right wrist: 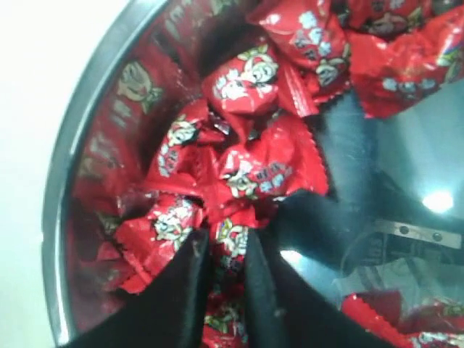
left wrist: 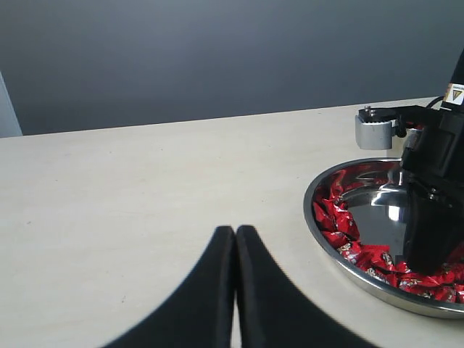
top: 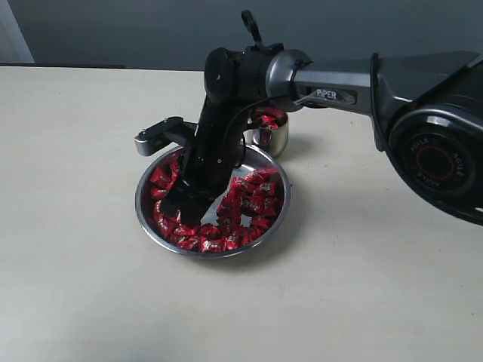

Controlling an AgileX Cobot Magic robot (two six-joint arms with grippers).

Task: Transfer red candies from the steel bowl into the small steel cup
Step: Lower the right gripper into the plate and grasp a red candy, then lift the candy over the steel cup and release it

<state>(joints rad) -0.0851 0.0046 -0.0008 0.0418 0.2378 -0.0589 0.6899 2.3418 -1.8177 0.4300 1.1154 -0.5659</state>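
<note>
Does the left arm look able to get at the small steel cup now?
Probably not easily. The right gripper is down among the red candies in the steel bowl, and its arm crosses in front of the small steel cup; the left gripper sits aside, shut.

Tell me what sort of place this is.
Probably a robot test bench, perhaps in a lab: a pale table against a plain grey wall, a robot arm reaching over it, and a steel bowl of red candies with a small steel cup.

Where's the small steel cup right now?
In the exterior view, the small steel cup stands just behind the steel bowl, partly hidden by the right arm.
</note>
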